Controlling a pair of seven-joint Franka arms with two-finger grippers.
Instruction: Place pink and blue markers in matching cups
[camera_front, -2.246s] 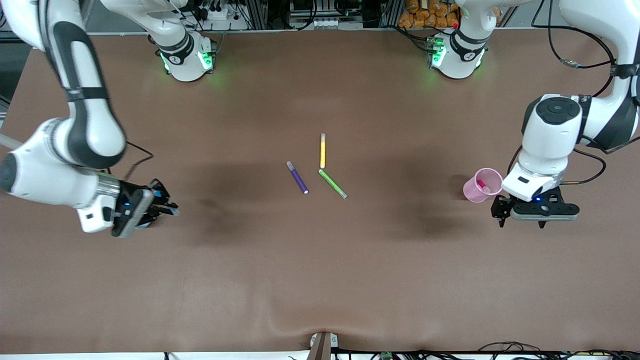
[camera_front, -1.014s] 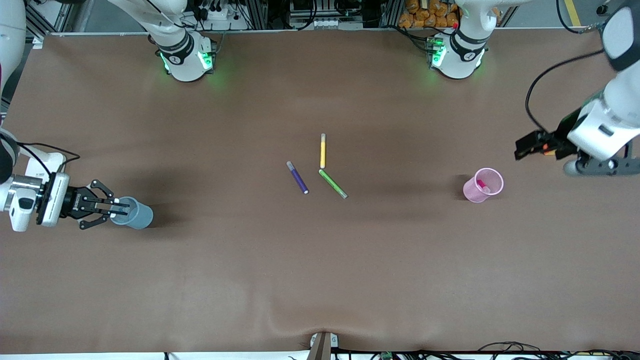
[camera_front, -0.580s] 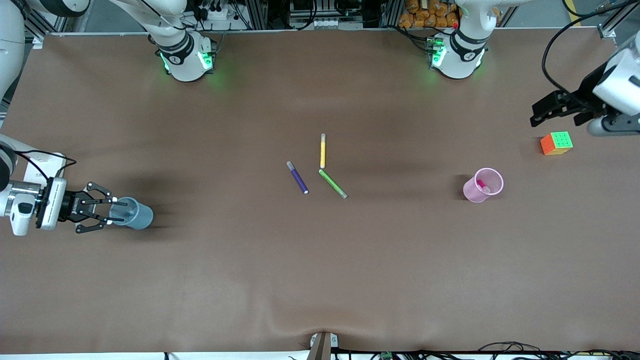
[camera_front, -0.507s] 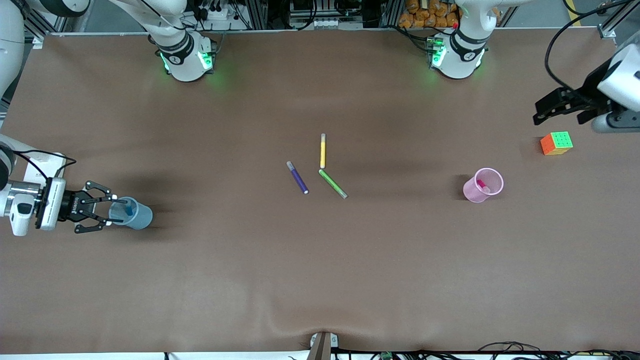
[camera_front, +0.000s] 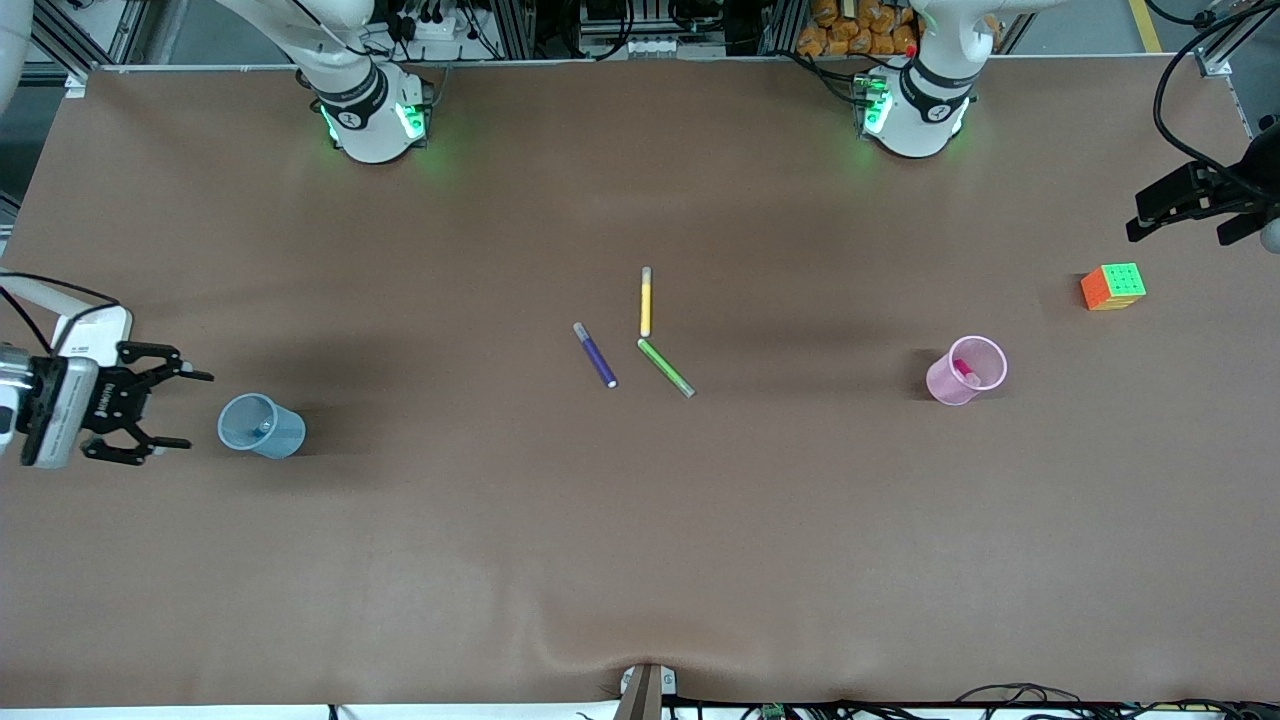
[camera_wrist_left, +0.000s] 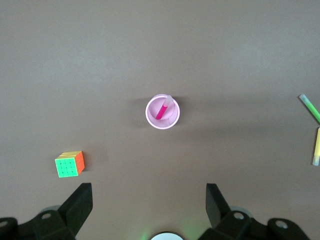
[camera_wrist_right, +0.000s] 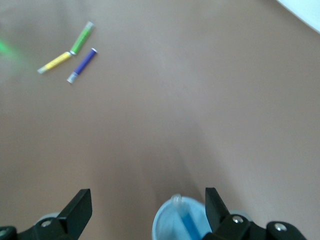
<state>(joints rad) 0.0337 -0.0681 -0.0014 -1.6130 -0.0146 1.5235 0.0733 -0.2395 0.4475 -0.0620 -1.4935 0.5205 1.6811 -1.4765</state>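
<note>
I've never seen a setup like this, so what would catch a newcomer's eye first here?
Probably the pink cup near the left arm's end, holding the pink marker, and the blue cup at the right arm's end, holding the blue marker. Between them lie three loose markers, and a colourful puzzle cube sits below the left gripper.

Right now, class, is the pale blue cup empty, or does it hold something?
It holds something: the blue marker stands inside the blue cup, its bright shaft showing through the cup's mouth in the right wrist view.

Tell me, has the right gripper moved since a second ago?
Yes. The right gripper has opened and backed away from the blue cup, toward the right arm's end of the table; the cup stayed put.
</note>
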